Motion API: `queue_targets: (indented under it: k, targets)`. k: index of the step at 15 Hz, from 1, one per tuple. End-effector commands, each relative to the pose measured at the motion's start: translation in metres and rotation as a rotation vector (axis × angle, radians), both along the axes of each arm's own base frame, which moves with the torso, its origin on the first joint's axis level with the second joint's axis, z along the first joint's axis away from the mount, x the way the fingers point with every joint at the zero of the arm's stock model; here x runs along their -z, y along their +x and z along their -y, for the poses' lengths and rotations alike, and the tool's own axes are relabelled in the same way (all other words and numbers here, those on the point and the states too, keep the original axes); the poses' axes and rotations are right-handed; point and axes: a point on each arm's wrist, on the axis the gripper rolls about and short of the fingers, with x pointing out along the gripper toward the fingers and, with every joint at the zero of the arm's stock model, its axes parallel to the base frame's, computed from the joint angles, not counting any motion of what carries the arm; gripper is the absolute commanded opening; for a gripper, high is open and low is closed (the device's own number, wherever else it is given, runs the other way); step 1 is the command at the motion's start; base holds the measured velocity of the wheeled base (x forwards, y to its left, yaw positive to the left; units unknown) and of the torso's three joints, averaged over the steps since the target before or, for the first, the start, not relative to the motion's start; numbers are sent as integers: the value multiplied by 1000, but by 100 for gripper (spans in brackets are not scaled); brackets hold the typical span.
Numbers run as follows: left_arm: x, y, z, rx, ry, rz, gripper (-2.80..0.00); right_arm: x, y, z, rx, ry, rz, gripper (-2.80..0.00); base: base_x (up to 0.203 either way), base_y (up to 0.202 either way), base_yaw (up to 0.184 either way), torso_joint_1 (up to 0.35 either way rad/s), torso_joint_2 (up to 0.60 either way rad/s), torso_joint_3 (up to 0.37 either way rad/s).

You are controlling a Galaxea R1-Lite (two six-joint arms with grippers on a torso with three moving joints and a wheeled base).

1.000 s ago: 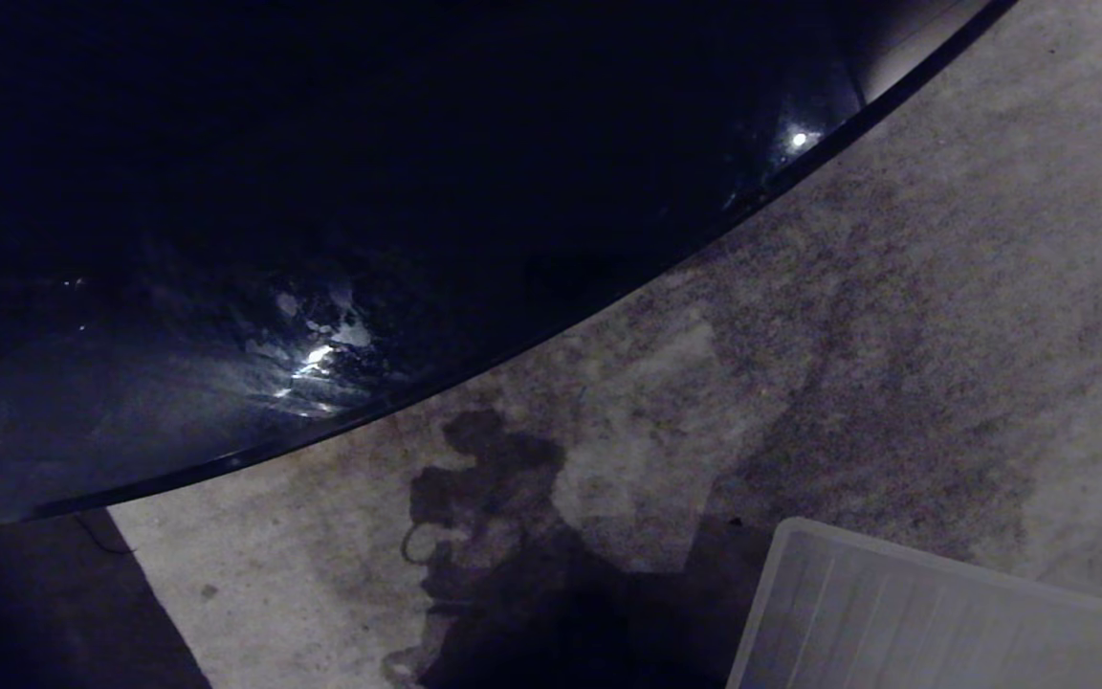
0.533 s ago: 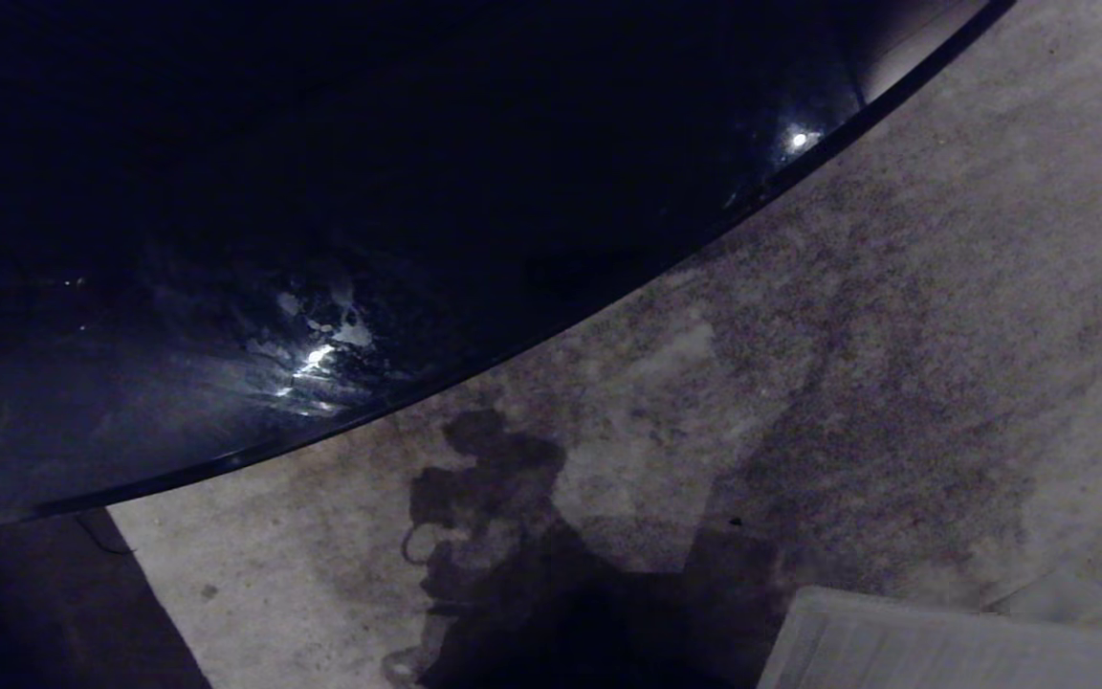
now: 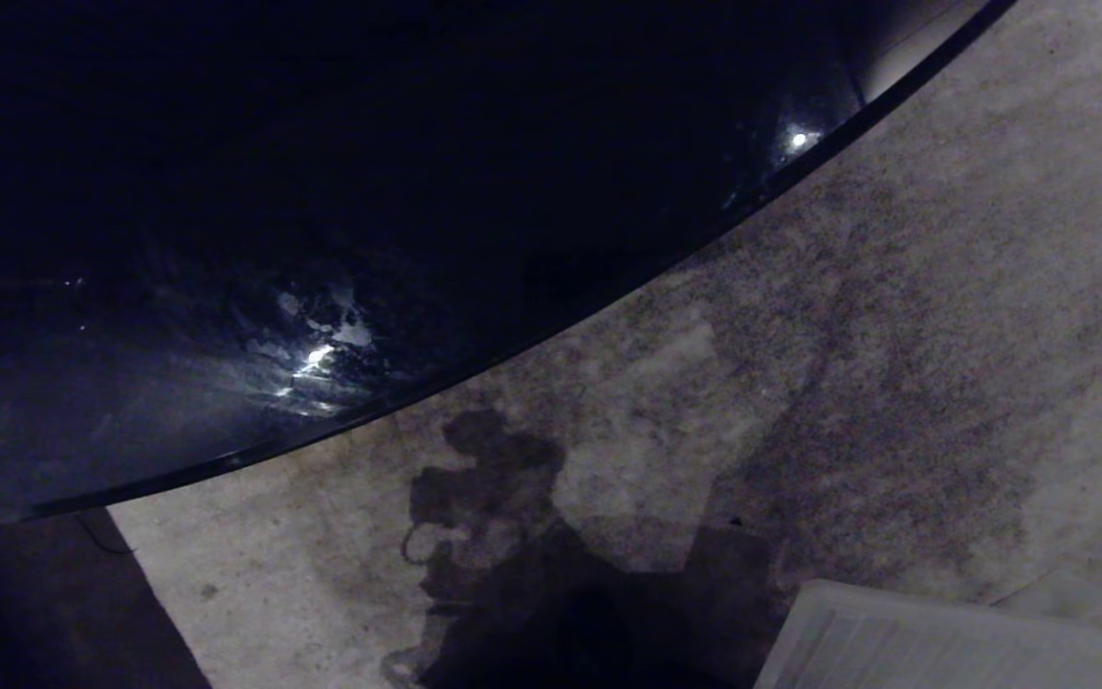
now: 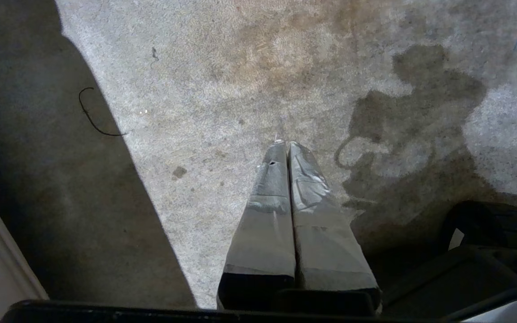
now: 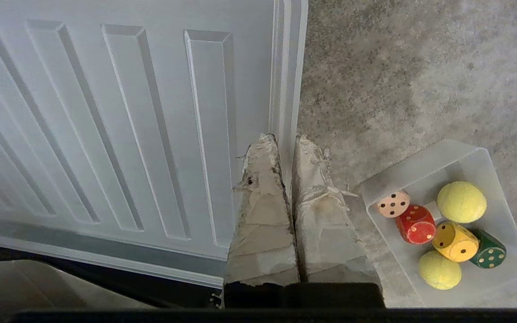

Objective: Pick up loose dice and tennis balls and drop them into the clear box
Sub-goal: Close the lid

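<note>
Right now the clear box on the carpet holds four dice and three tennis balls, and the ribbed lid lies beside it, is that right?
Not quite. The right wrist view shows the clear box holding four dice but only two tennis balls, not three. The rest stands: the box sits on the carpet and the ribbed lid lies beside it.

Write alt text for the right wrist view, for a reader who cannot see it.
The clear box sits on grey carpet holding four dice, tan, red, yellow and dark green, plus two tennis balls. The right gripper, jaws shut and empty, hangs over the edge of a ribbed white lid beside it.
</note>
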Motion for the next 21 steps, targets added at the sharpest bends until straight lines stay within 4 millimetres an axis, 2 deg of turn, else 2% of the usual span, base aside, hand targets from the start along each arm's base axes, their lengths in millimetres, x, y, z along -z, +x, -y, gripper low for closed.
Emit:
queue_targets:
  k: [1, 21]
  targets:
    - [0, 0, 0, -2, 1, -3, -280, 0, 0, 0, 0, 0, -4, -280, 0, 0, 0, 0, 0, 0]
    - [0, 0, 0, -14, -40, 1, -280, 0, 0, 0, -1, 0, -4, -280, 0, 0, 0, 0, 1, 16]
